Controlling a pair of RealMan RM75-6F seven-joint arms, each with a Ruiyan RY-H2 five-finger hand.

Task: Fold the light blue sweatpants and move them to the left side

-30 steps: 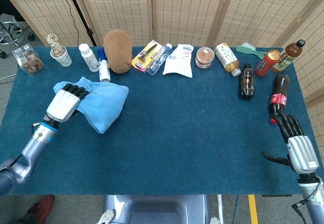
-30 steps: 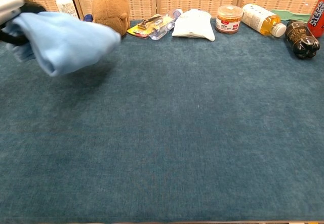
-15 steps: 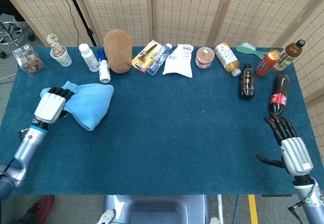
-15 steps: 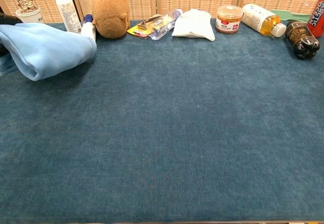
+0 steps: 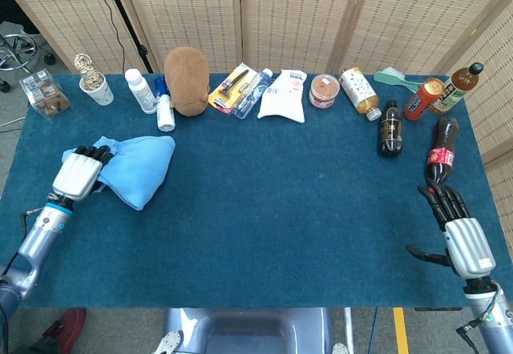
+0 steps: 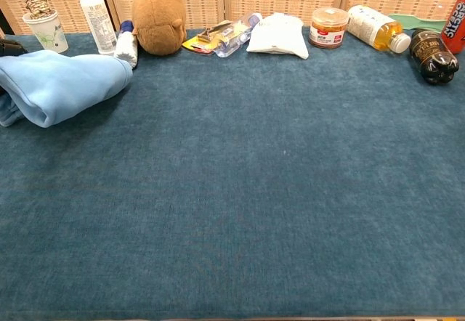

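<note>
The light blue sweatpants [image 5: 134, 167] lie folded in a bundle on the left part of the blue table [image 5: 280, 194]; the chest view shows them at its left edge [image 6: 62, 83]. My left hand [image 5: 78, 171] is at the bundle's left end, its dark fingers loose over the cloth edge and letting it go. Only the fingertips [image 6: 9, 45] of that hand show in the chest view. My right hand [image 5: 462, 235] hovers near the table's right front corner, fingers spread, holding nothing, far from the sweatpants.
Along the back edge stand a paper cup [image 5: 98, 90], white bottles [image 5: 142, 90], a brown plush [image 5: 187, 79], packets [image 5: 284, 95], a jar [image 5: 324, 90] and several drink bottles [image 5: 390, 129]. A cola bottle [image 5: 441, 152] lies on its side just beyond my right hand.
My left hand carried the sweatpants leftward and lowered them onto the table, where the bundle now rests. The right hand has shifted slightly to the left.
</note>
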